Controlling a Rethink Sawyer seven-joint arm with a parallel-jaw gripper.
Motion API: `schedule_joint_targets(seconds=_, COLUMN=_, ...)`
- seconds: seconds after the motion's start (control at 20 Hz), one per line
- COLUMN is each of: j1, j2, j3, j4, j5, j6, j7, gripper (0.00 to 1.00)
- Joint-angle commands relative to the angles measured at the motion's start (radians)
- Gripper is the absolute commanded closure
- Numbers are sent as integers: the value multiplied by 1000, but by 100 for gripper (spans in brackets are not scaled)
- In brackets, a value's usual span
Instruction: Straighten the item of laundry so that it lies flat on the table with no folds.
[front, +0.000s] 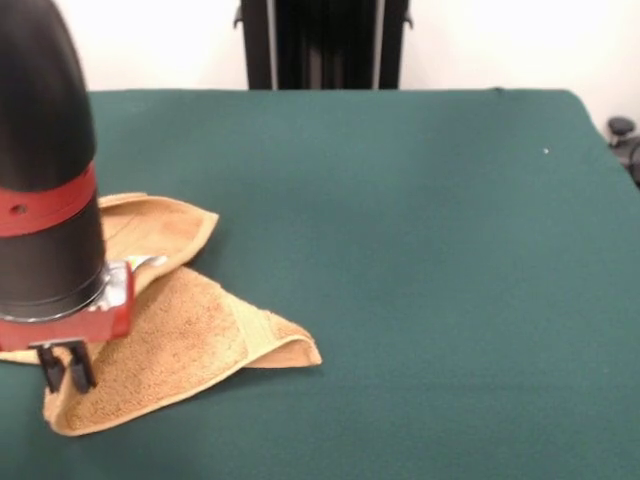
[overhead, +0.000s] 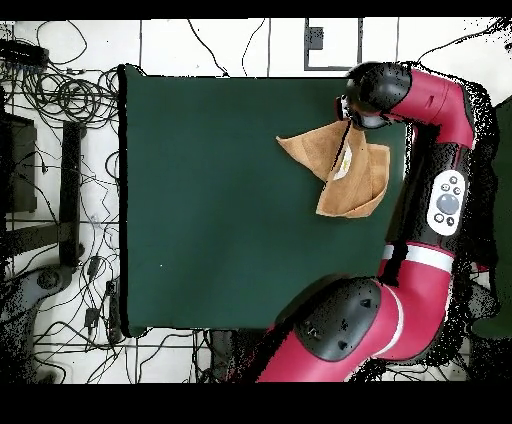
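Note:
The tan terry towel (front: 190, 330) lies crumpled at the left of the green table (front: 420, 250), folded over itself, with one flap pointing right and another lying behind it. Its white-yellow tag (front: 150, 262) shows beside the arm. My gripper (front: 65, 372) stands straight down on the towel's near left part, its jaws close together and pinched on the cloth. In the overhead view the towel (overhead: 340, 180) lies near the table's (overhead: 220, 200) right edge. The arm's end covers the gripper there.
The arm's black and red wrist (front: 45, 200) fills the left side of the front view and hides part of the towel. The robot's pedestal (front: 325, 45) stands behind the far edge. Cables (overhead: 60, 100) lie on the floor beside the table.

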Motion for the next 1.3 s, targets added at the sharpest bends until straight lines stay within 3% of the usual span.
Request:
schedule_joint_targets(seconds=0.05, j1=133, j2=-89, j3=-85, j4=248, j5=93, j6=-9, j7=448, gripper=100)
schedule_joint_targets(seconds=0.45, j1=199, j2=-132, j3=-146, j4=255, j5=175, j6=42, j7=532, gripper=100)
schedule_joint_targets(seconds=0.65, j1=195, j2=-128, j3=-137, j4=263, j5=261, j6=42, j7=592, gripper=100)
schedule_joint_targets(seconds=0.9, j1=197, j2=-141, j3=-152, j4=271, j5=347, j6=151, j7=624, gripper=100)
schedule_joint_targets(seconds=1.3, j1=172, j2=-272, j3=-241, j4=496, j5=394, j6=126, j7=483, gripper=100)
